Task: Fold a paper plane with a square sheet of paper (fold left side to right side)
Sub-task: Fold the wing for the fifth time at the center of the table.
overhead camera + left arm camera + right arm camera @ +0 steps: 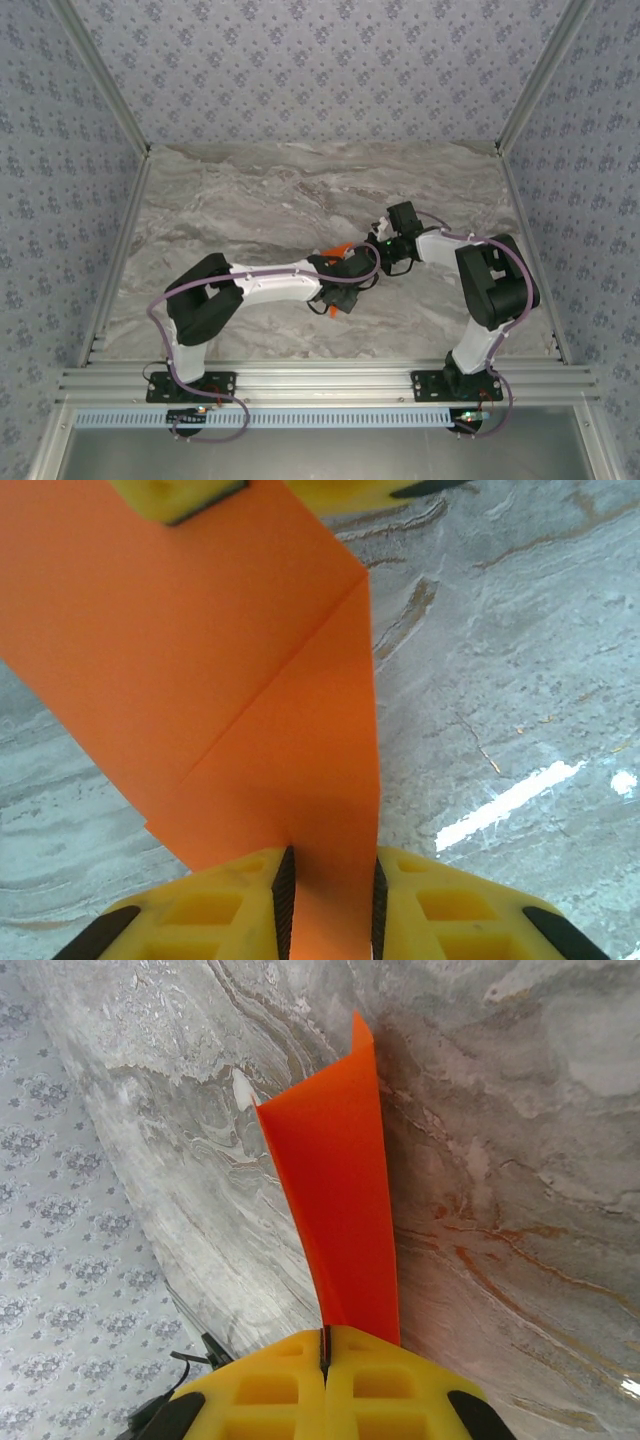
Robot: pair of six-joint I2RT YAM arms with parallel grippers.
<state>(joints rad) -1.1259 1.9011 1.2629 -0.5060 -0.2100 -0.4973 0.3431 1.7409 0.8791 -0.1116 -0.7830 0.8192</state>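
Orange creased paper (250,680), grey veined marble (520,680)

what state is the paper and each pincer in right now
square sheet of paper, folded over with a slanted crease, bent and not lying flat
left pincer, partly open, jaws apart with a strip of the paper between them
right pincer, shut on one end of the paper
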